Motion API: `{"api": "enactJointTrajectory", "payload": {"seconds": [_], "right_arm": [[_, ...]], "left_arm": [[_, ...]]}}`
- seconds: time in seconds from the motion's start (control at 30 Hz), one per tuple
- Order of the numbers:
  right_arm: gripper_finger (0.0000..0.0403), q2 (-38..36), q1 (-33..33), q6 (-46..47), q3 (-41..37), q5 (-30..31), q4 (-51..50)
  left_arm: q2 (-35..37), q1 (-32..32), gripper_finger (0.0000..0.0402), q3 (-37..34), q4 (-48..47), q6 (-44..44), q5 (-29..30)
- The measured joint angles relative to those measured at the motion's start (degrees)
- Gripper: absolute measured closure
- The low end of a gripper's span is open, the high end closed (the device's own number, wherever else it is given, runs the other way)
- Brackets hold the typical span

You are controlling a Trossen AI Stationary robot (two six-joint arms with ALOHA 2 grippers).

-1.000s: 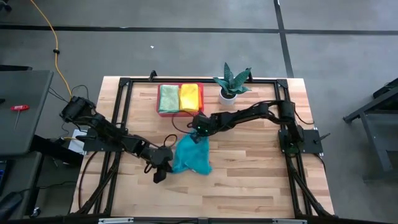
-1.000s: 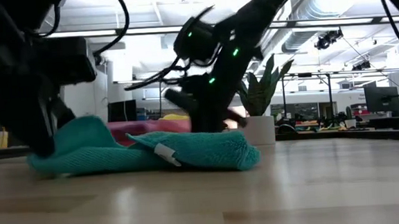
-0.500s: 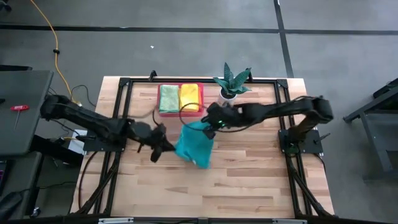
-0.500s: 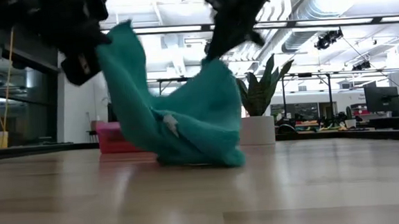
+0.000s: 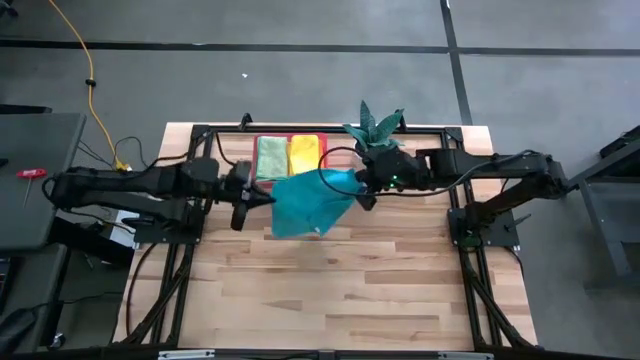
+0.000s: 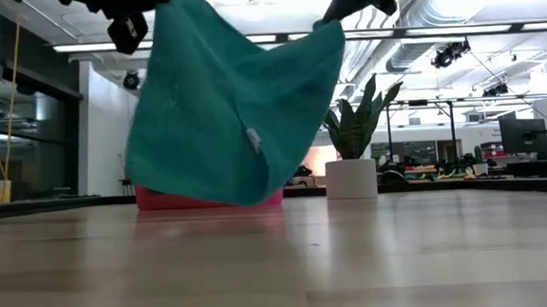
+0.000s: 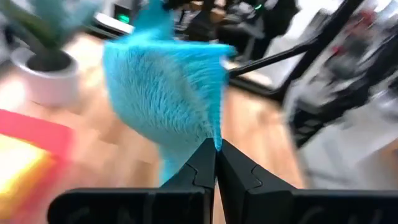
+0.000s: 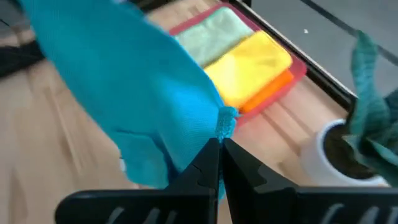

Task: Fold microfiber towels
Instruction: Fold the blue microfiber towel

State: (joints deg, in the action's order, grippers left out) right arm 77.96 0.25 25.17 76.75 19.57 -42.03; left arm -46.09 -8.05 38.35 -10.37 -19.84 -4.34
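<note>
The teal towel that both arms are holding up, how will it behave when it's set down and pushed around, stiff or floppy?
Probably very floppy: the teal towel, pinched at two corners by the left gripper and right gripper, sags into a drooping belly between them. It looks light, since corner pinches alone carry it. Its fuzzy pile likely grips the wooden table, so pushing would bunch it rather than slide it.

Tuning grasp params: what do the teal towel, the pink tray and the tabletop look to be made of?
Teal towel: soft, fuzzy microfiber-like cloth; fine nap shows in the left wrist view, and it drapes between the left gripper and right gripper.
Pink tray: rigid, smooth, probably plastic.
Tabletop: light wood planks, visible grain, slight sheen.
</note>
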Motion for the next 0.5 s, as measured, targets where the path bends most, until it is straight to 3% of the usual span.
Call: {"api": "enactJointTrajectory", "payload": {"seconds": [0.23, 0.5], "right_arm": [[0.0403, -0.2, -2.2, -4.8, 0.0, 4.0, -2.2], [0.0403, -2.3, -4.3, -8.6, 0.0, 5.4, -1.5]], "left_arm": [[-0.1, -7.9, 0.0401, 6.2, -11.7, 18.4, 8.8], [-0.1, -14.1, 0.0401, 9.5, -14.9, 28.5, 9.4]]}}
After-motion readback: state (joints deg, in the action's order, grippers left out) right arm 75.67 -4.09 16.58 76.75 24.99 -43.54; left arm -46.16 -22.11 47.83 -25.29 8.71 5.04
